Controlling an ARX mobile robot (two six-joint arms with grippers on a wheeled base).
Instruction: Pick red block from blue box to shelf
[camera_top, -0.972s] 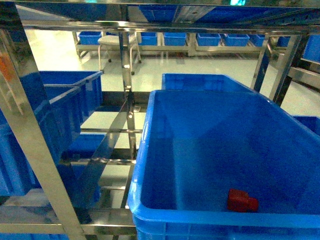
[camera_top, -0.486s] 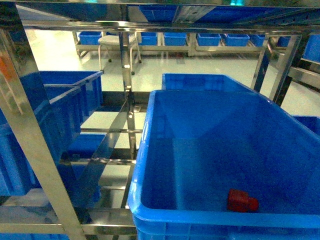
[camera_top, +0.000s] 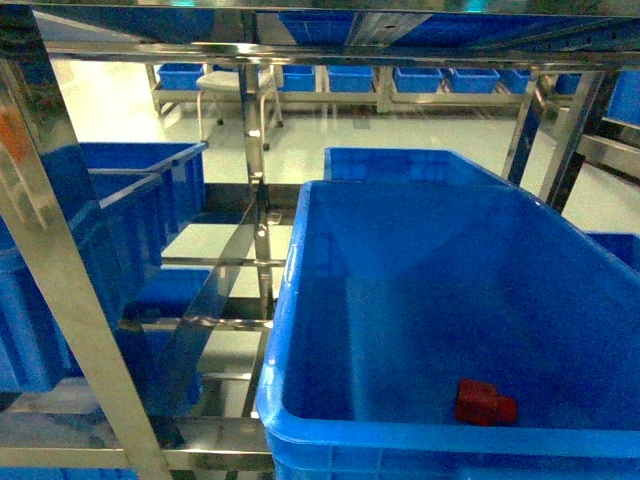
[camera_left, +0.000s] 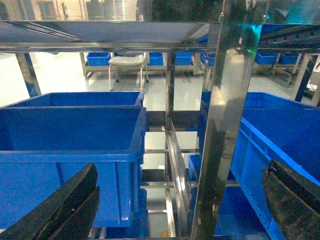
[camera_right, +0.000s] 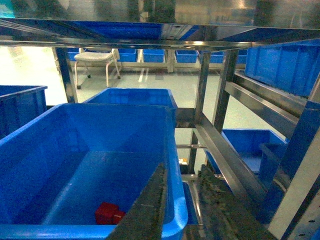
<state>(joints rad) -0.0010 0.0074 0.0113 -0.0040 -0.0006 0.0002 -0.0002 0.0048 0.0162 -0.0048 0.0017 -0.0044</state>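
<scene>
Red plastic block lies on the floor of the large blue plastic box, toward 5 o'clock in the head view, among the shiny steel shelf posts. Only the wrist views show tools: the left tool gapes wide and empty, while the right tool is nearly closed, empty, at the box's near rim. No writing is legible.

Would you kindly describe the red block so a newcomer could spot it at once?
Find the steel shelf, then the big blue box closest to the camera. On its floor, near the front wall, lies the red block, the only red thing among blue bins.
</scene>
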